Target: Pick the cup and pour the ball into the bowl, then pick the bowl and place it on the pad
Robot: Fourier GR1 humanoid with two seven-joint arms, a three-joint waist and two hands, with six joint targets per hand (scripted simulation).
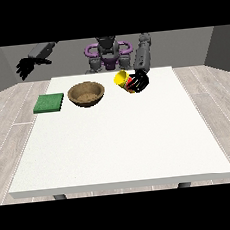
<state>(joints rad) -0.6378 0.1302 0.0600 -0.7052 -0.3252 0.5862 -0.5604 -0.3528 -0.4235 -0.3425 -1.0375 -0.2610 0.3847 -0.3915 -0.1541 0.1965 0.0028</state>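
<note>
Now cup (121,78) in hand (138,82)

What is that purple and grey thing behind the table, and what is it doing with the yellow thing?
That is a robot with two arms, and the camera looks at it from across a white table. Each arm ends in a black hand. The hand at the view's right has its fingers curled round a yellow cup, tipped sideways with its opening toward the brown bowl. The hand at the view's left hangs in the air, fingers spread, holding nothing. A green pad lies beside the bowl. I cannot see a ball.
</note>
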